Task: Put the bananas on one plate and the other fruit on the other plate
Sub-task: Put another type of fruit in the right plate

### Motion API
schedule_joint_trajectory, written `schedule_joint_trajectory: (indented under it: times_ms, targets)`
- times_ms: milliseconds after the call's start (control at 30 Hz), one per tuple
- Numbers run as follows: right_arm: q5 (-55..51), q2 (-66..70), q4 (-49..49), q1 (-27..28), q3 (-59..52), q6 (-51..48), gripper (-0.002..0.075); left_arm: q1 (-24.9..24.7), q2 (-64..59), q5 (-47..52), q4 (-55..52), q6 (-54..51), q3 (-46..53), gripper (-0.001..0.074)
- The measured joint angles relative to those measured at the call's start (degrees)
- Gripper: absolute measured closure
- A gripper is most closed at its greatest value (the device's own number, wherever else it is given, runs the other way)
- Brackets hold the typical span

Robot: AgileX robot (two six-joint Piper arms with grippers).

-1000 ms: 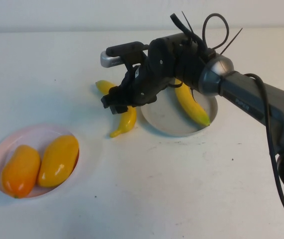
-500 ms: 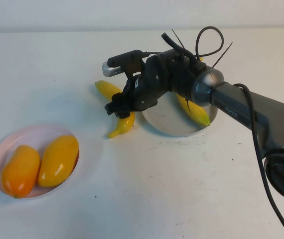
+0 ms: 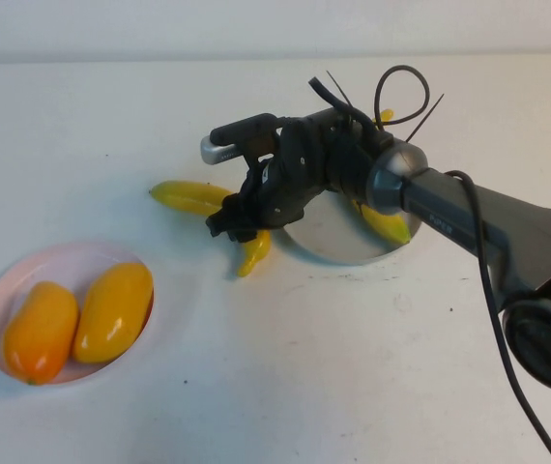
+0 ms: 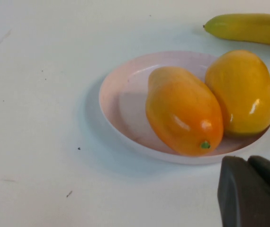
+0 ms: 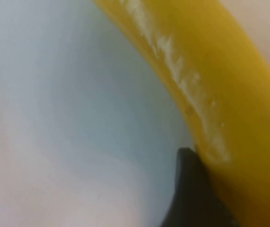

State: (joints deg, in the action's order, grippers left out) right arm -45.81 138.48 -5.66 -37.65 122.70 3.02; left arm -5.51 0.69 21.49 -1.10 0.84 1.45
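Centre frame, the right tool (image 3: 240,224) closes around a banana (image 3: 190,196) on the surface beside the grey plate (image 3: 329,240); left tool (image 4: 253,191) clenched by the pink plate (image 3: 5,287).

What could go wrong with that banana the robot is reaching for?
The right claw is down on the loose banana, which lies on the table beside the grey plate. The banana is slim and curved, so it might roll or slide away instead of being gripped. The plate already holds the other banana, so the new one might bump it or end up hanging over the rim. The left claw waits shut by the pink plate.
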Motion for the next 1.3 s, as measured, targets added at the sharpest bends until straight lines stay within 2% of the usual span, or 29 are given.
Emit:
schedule_joint_trajectory:
  times_ms: [300,500,633,767,1000,1133,1300]
  targets:
    - [-4.43,0.13,-0.39,0.00,3.65,0.00,0.0402,0.00,0.00,0.00,0.00,0.00,0.00,0.0740]
    - [-13.54,0.23,0.38,0.00,15.25,1.76,0.0403,0.00,0.00,0.00,0.00,0.00,0.00,0.0740]
    - [-23.30,0.23,6.55,0.25,23.58,5.62,0.0403,0.00,0.00,0.00,0.00,0.00,0.00,0.0740]
    - [-25.42,-0.96,9.21,2.50,26.85,7.11,0.0403,0.00,0.00,0.00,0.00,0.00,0.00,0.0740]
    - [-26.06,-7.70,9.10,8.14,24.30,8.99,0.0403,0.00,0.00,0.00,0.00,0.00,0.00,0.0740]
    - [-26.06,-14.19,5.66,11.81,14.94,9.99,0.0403,0.00,0.00,0.00,0.00,0.00,0.00,0.0740]
    - [-26.06,-17.86,5.30,12.85,2.72,12.27,0.0403,0.00,0.00,0.00,0.00,0.00,0.00,0.0740]
